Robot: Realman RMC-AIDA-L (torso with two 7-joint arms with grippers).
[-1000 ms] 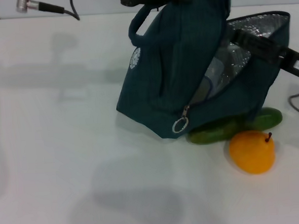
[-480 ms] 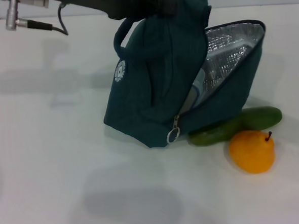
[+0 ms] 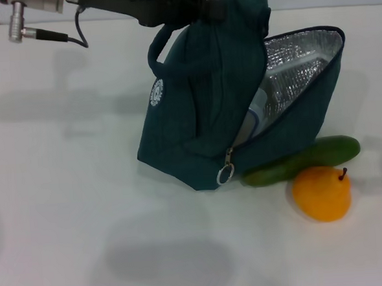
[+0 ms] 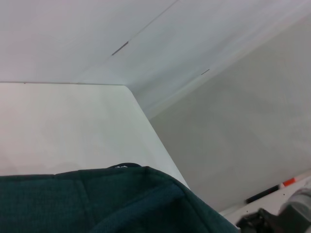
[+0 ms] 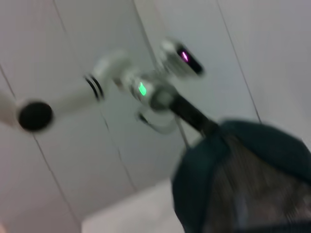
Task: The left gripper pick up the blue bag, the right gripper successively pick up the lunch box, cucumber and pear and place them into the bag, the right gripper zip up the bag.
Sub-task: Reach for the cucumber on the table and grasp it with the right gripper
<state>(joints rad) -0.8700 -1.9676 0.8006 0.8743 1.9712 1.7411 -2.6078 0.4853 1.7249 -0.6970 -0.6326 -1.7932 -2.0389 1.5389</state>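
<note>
The blue bag (image 3: pixel 202 110) stands tilted on the white table, its mouth open to the right and its silver lining showing. My left gripper (image 3: pixel 199 9) holds the bag at its top, by the handle. The clear lunch box (image 3: pixel 257 114) shows partly inside the opening. A ring zip pull (image 3: pixel 225 174) hangs at the bag's lower front. Against the bag's right base lies the green cucumber (image 3: pixel 302 161), with the orange-yellow pear (image 3: pixel 322 193) just in front of it. The left wrist view shows the table and wall, with the bag's fabric (image 4: pixel 97 204) along the bottom. My right gripper is out of view.
The white table (image 3: pixel 64 189) stretches out to the left and front of the bag. A silver connector and cable (image 3: pixel 25 30) hang from the left arm at the back left. The right wrist view shows the bag (image 5: pixel 243 179) and the left arm (image 5: pixel 146 90) behind it.
The right arm, which reached into the bag's opening a second ago, has drawn back out of the head view. The bag shifted left and stands more upright.
</note>
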